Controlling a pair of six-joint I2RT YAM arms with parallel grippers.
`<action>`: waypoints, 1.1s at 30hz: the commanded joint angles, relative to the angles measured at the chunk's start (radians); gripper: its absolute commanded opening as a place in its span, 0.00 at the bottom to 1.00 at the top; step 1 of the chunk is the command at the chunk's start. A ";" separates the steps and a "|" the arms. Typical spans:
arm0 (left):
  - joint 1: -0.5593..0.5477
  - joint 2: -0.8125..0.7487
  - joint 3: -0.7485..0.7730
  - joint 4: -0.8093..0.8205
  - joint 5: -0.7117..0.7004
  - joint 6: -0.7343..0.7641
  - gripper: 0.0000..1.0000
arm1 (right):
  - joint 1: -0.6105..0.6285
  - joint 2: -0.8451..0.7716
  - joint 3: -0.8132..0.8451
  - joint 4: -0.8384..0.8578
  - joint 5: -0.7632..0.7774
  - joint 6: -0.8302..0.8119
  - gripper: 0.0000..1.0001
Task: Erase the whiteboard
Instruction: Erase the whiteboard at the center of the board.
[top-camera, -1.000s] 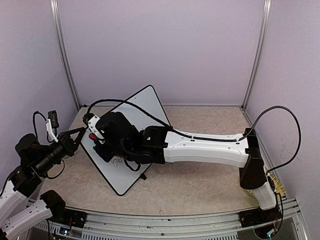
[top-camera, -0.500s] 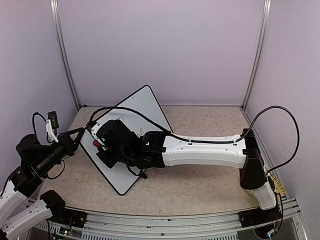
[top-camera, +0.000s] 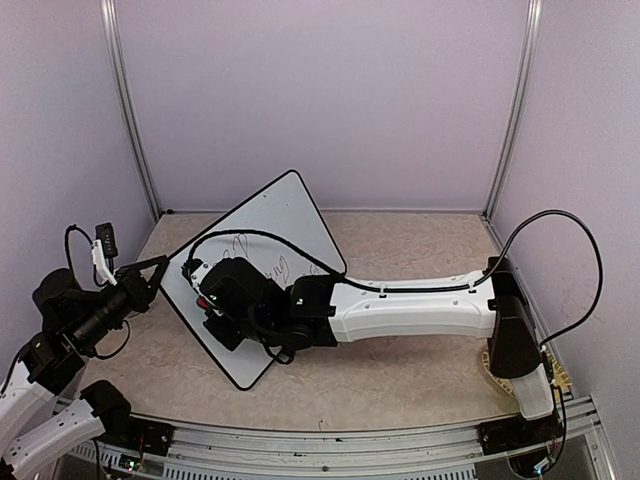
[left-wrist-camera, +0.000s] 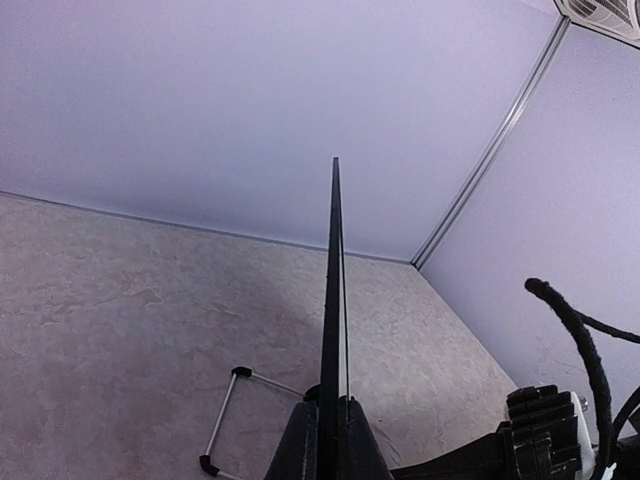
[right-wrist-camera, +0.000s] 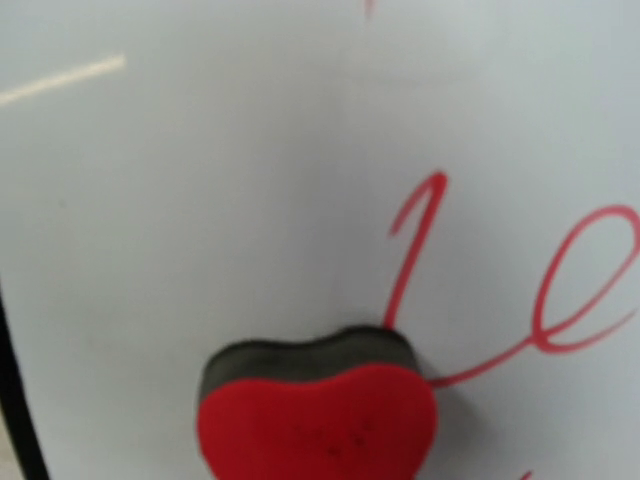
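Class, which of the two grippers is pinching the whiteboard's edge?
The left gripper: it clamps the white, black-framed whiteboard by its edge, whereas the right gripper holds a red heart-shaped eraser against the board's face.

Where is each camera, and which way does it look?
Top external: high behind the arms, looking down at the table; both arms show.
Left wrist: on the left arm, looking along the whiteboard's thin edge toward the back wall; its jaws pinch it.
Right wrist: on the right arm, facing the whiteboard close up; red eraser, no jaws visible.
Shared: all three show the whiteboard.
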 joint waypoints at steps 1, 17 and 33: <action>-0.003 -0.005 -0.009 0.012 0.018 -0.012 0.00 | 0.002 -0.018 -0.017 -0.024 -0.008 0.004 0.13; -0.071 -0.026 -0.036 0.016 -0.029 -0.042 0.00 | -0.002 -0.022 0.111 -0.003 0.040 -0.078 0.14; -0.130 -0.026 -0.085 0.057 -0.039 0.001 0.00 | -0.002 -0.012 0.113 -0.022 0.058 -0.080 0.14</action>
